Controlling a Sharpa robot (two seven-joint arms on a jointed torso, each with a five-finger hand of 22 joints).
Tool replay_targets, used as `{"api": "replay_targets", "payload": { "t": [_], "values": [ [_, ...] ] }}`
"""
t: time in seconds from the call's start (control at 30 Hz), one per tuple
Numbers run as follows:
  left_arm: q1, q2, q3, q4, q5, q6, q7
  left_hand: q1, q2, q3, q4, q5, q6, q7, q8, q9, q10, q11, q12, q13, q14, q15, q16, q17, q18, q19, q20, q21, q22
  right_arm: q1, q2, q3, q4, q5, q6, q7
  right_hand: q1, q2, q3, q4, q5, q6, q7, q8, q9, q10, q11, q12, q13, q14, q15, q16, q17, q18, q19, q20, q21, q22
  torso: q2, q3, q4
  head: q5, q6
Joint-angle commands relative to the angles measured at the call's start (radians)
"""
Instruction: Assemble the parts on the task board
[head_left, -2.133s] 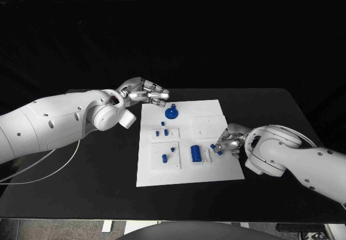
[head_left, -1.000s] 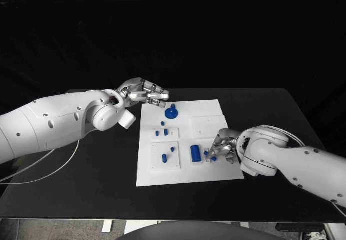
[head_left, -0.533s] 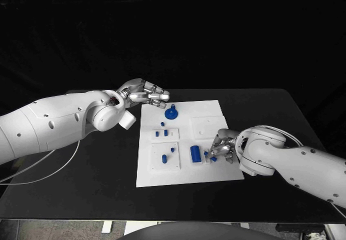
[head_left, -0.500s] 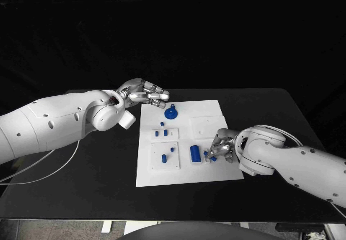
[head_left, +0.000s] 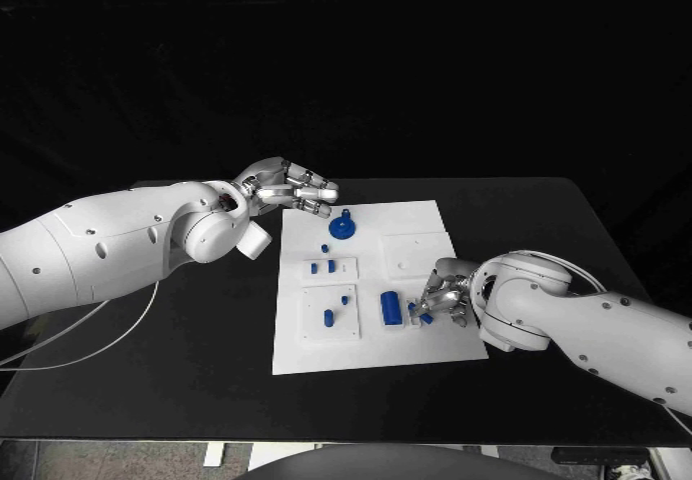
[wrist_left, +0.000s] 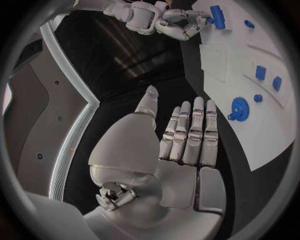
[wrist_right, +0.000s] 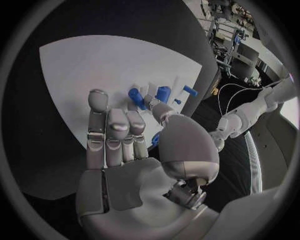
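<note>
- Your right robot hand sat low over the task board at its right edge, fingers curled in around a small blue part. The right wrist view showed a blue piece tucked against the thumb, so I judged it pinched, though the contact itself was mostly hidden.
- Risk: the pinch looked shallow. Any wrist twist could have let the part roll out onto the board, or off it onto the black tabletop.
- The blue cylinder lay just beside that robot hand. The curled fingers could have nudged it out of place if you had swept left.
- You couldn't see the target seat under the fingers. Pushing down blind might have jammed the part tilted.
- Your left robot hand hovered at the board's far-left corner with its fingers together and bent, gripping nothing, near the round blue knob part. A drift down could have bumped the knob or shoved the board.
- Small blue pegs sat in the white block mid-board, well apart from both hands, so low risk there.
</note>
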Motion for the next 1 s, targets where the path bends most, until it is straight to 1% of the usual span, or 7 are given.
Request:
{"api": "replay_targets", "payload": {
  "t": [0.03,0.47,0.53,0.57,0.6,0.63,1.0],
  "values": [
    [0.001,0.0,0.001,0.003,0.0,0.013,0.005,-0.005,0.0,-0.001,0.005,-0.004,-0.006,0.002,-0.003,0.001,-0.008,0.001,-0.002,0.001,-0.007,-0.001,-0.003,0.001,-0.011,-0.008,0.001,-0.003,0.0,-0.005,0.0,-0.004,-0.001,-0.015,0.014,-0.001,-0.007,0.003,0.007,0.0,-0.001,0.009,-0.002,0.006,0.006,-0.001,-0.007,-0.004,-0.001,-0.001,-0.006,-0.006,-0.001,-0.011,0.007,-0.003,-0.003,0.053,0.001,0.0,0.0003,0.0,-0.001],
    [0.001,0.0,0.001,0.003,0.0,0.015,0.003,-0.005,0.0,-0.001,0.005,-0.004,-0.006,0.002,-0.003,0.001,-0.008,0.001,-0.002,0.001,-0.007,-0.001,-0.003,0.001,-0.011,-0.008,0.001,-0.003,0.0,-0.005,-0.004,-0.004,0.0,-0.02,-0.003,0.005,-0.025,0.009,0.016,0.007,-0.004,0.017,-0.005,0.006,0.016,0.007,-0.01,-0.008,-0.002,0.0,-0.008,-0.004,0.0,-0.014,0.009,-0.006,0.0,0.054,0.0,-0.0008,0.0003,0.005,-0.002],
    [0.001,0.0,0.001,0.003,0.0,0.016,0.002,-0.005,0.0,-0.001,0.005,-0.004,-0.006,0.002,-0.003,0.001,-0.008,0.001,-0.002,0.001,-0.007,-0.001,-0.003,0.001,-0.011,-0.008,0.001,-0.003,0.0,-0.005,-0.004,-0.004,0.001,-0.021,-0.005,0.006,-0.035,0.01,0.027,0.01,-0.008,0.017,-0.005,0.005,0.019,0.008,-0.01,-0.007,-0.001,0.0,-0.008,-0.003,0.0,-0.015,0.01,-0.007,0.0,0.054,0.0,-0.0009,0.0002,0.006,-0.002],
    [0.001,0.0,0.001,0.003,-0.001,0.015,0.001,-0.005,0.0,-0.001,0.005,-0.004,-0.006,0.002,-0.003,0.001,-0.008,0.001,-0.002,0.001,-0.007,-0.001,-0.003,0.001,-0.011,-0.008,0.001,-0.003,0.0,-0.005,-0.004,-0.004,0.001,-0.021,-0.006,0.007,-0.038,0.011,0.038,0.01,-0.021,0.018,-0.006,0.006,0.02,0.009,-0.011,-0.007,0.0,0.0,-0.009,-0.003,0.0,-0.016,0.01,-0.007,0.001,0.054,0.0,-0.0008,0.0003,0.007,-0.002],
    [0.001,0.0,0.001,0.002,-0.001,0.015,0.001,-0.005,0.0,-0.001,0.005,-0.004,-0.006,0.002,-0.003,0.001,-0.008,0.001,-0.002,0.001,-0.007,-0.001,-0.003,0.001,-0.011,-0.008,0.001,-0.003,0.0,-0.005,-0.004,-0.004,0.001,-0.021,-0.007,0.007,-0.052,0.002,0.073,0.01,-0.037,0.02,-0.006,0.006,0.022,0.01,-0.013,-0.006,0.002,0.001,-0.009,-0.003,-0.001,-0.016,0.01,-0.007,-0.001,0.054,0.0,-0.0008,0.0005,0.008,-0.002],
    [0.001,0.0,0.001,0.002,-0.001,0.016,0.0,-0.005,0.0,-0.001,0.005,-0.004,-0.006,0.002,-0.003,0.001,-0.008,0.001,-0.002,0.001,-0.007,-0.001,-0.003,0.001,-0.011,-0.008,0.001,-0.003,0.0,-0.005,-0.005,-0.004,0.002,-0.021,-0.008,0.007,-0.059,-0.001,0.082,0.011,-0.036,0.021,-0.006,0.006,0.023,0.01,-0.011,-0.006,0.002,0.0,-0.009,-0.003,-0.001,-0.016,0.011,-0.007,0.001,0.054,0.0,-0.0008,0.0008,0.008,-0.002],
    [0.001,0.0,0.001,0.002,-0.002,0.017,-0.002,-0.003,0.002,0.0,0.007,-0.004,-0.005,0.002,-0.003,0.001,-0.008,0.001,-0.002,0.001,-0.007,0.0,-0.003,0.001,-0.011,-0.008,0.001,-0.002,0.0,-0.005,-0.011,-0.004,0.009,-0.021,-0.015,0.011,-0.074,0.004,0.083,0.024,-0.048,0.025,-0.008,0.006,0.03,0.013,-0.012,-0.004,0.005,0.0,-0.01,-0.002,-0.001,-0.016,0.011,-0.008,0.0,0.054,0.0,-0.0008,0.0006,0.007,-0.002]
  ]
}}
